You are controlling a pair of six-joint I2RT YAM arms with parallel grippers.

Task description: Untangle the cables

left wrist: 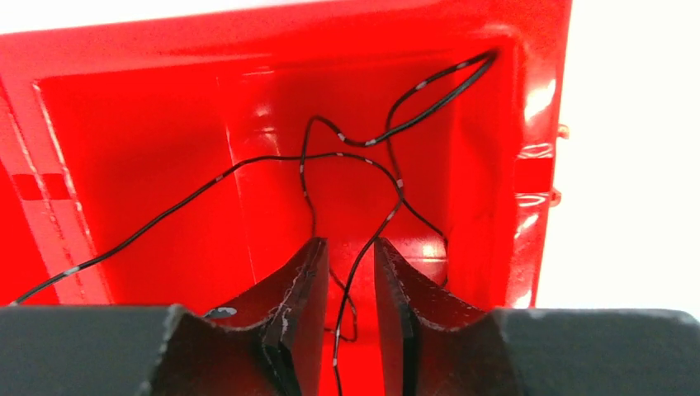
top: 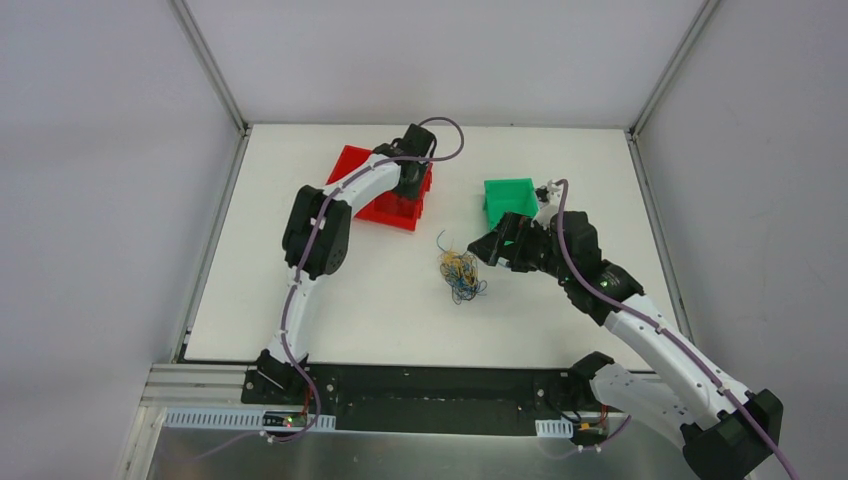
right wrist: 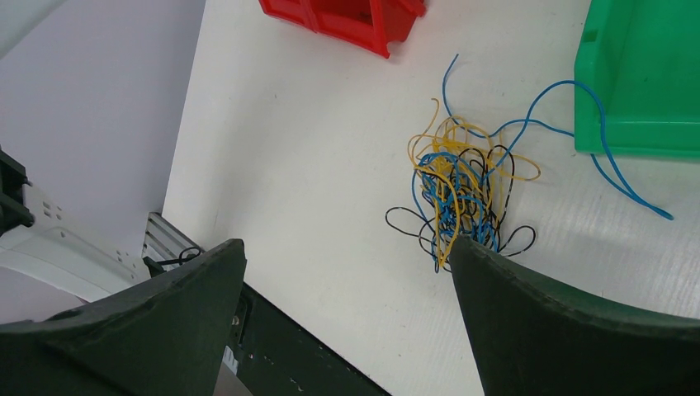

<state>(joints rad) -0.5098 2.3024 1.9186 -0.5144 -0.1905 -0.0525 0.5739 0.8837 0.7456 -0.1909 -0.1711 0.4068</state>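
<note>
Hanging over the red bin (left wrist: 124, 148), the left gripper (left wrist: 351, 247) stands slightly parted around a dark wire (left wrist: 363, 142) (loose, not pinched); the right gripper (right wrist: 344, 243) gapes wide beside the tangle (right wrist: 458, 190) at the table's (top: 330, 310) centre.

The white worktop (top: 350, 300) fills the middle, with pale walls rising on three sides and metal frame posts (top: 210, 65) slanting up from its far corners. A red bin (top: 392, 208) sits toward the far left, turned at a slant and glossy inside. A green bin (top: 508, 196) stands to its right, well apart, with white worktop showing between the two. Along the near edge runs a black strip (top: 430, 398), then a slotted white rail (top: 250, 420) and a grey metal sheet (top: 400, 455).
</note>
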